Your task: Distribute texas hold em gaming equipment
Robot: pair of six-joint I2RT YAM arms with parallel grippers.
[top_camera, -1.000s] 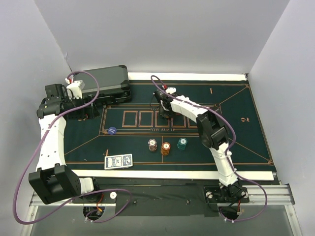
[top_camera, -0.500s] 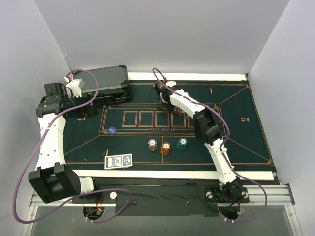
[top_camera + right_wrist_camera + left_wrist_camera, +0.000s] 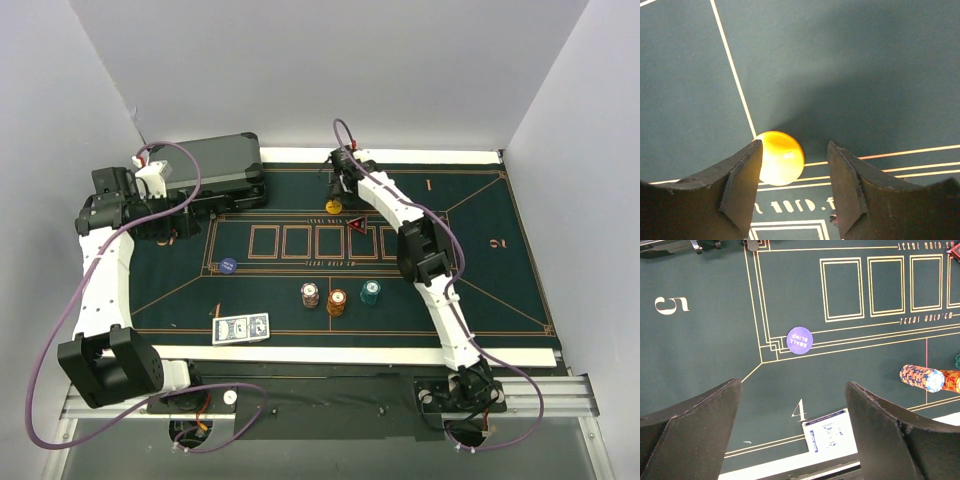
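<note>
Bearing surface: the worktop [image 3: 500, 290], laid with green felt marked out in card boxes and seat numbers.
Right arm [image 3: 400, 210]: stretched to the far side of the felt, its jaws spread and gripping nothing, pointing down over the yellow chip.
Left arm [image 3: 100, 270]: off at the left edge beside the dark case [image 3: 215, 170], jaws likewise spread and bare, well apart from that chip.
Cards [image 3: 241, 328]: blue-backed, lying at the near edge, left of centre.
Chip stacks [image 3: 337, 298]: three in a row near the middle, with a purple small-blind chip [image 3: 799, 340] alone to their left.
Yellow chip [image 3: 780, 157]: flat on the felt beyond the card boxes, on a gold line; it is round, so there is no long axis to square up to.
Offset: in the right wrist view it sits between the jaws but hard toward the finger on the left of that view, which partly hides it. I judge a small sideways shift is wanted before closing.
</note>
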